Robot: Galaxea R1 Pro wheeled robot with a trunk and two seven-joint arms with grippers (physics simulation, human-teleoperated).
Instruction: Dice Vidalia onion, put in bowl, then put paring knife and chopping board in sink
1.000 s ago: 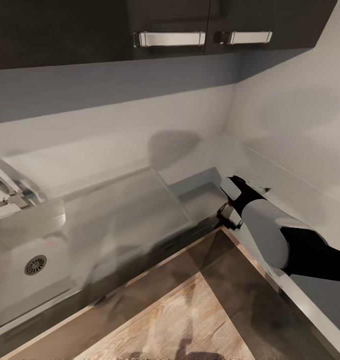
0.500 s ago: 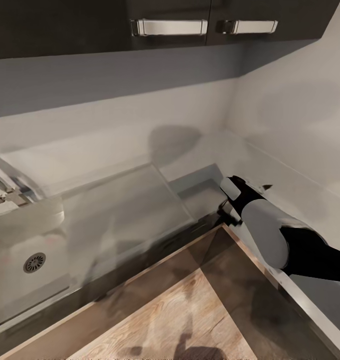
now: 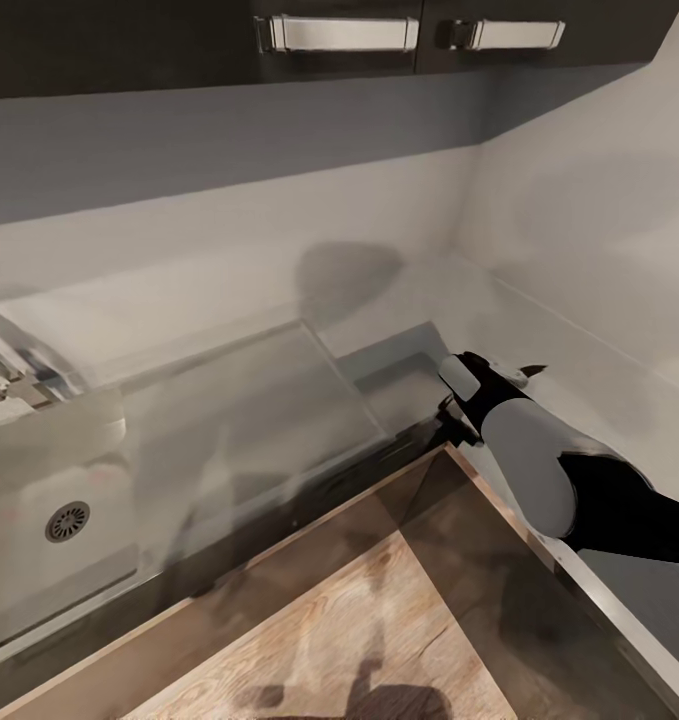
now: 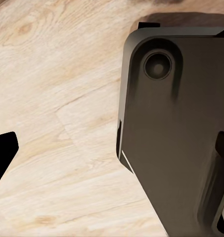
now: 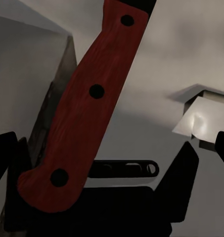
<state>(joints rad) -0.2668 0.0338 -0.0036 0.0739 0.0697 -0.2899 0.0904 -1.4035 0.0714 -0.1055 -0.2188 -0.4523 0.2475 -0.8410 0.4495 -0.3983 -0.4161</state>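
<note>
Right wrist view: the paring knife (image 5: 87, 103) lies with its red handle under the open right hand (image 5: 99, 192), on the worktop (image 3: 579, 370) corner, presumably for carrying to the sink (image 3: 39, 560); the left hand is open and empty.

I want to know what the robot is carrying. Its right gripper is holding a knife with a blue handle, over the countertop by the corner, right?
No. The right gripper is open over the paring knife, not holding it, and the knife's handle is red with dark rivets, not blue, as the right wrist view shows. In the head view that arm does reach over the countertop near the corner.
</note>
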